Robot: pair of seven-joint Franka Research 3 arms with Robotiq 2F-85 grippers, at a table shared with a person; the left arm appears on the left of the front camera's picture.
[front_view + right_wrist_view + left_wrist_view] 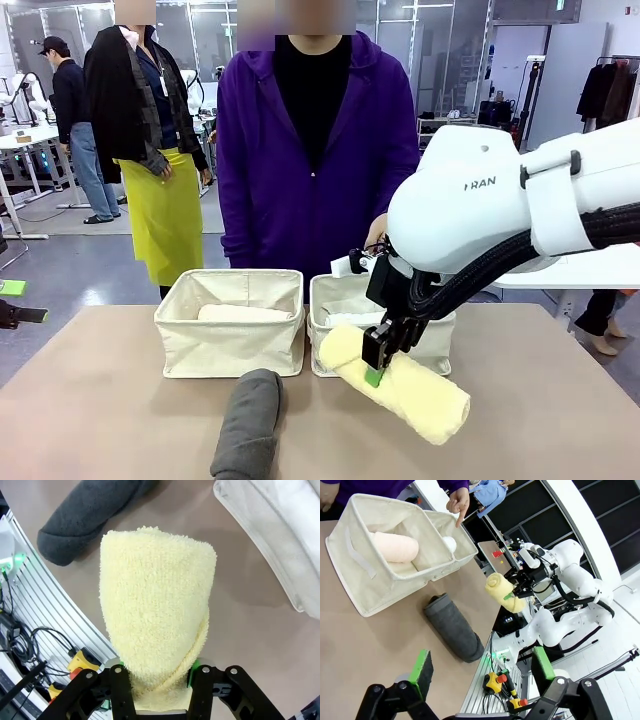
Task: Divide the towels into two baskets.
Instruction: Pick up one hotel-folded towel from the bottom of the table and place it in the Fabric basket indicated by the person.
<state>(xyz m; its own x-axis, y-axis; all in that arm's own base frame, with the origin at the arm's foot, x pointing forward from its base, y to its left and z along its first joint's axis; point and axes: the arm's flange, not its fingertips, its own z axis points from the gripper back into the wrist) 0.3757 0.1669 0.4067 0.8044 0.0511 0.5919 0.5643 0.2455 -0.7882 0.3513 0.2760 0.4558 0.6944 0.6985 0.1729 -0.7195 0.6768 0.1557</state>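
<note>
The pale yellow towel (400, 385) hangs tilted just in front of the right basket (322, 300), pinched near its middle by the right gripper (375, 365), probably so it can clear the soft rim and drop in. The grey towel (248, 425) lies on the table (100, 400) before the left basket (230, 345), out of the way. The left gripper (482, 666) hovers with jaws wide apart, holding nothing
</note>
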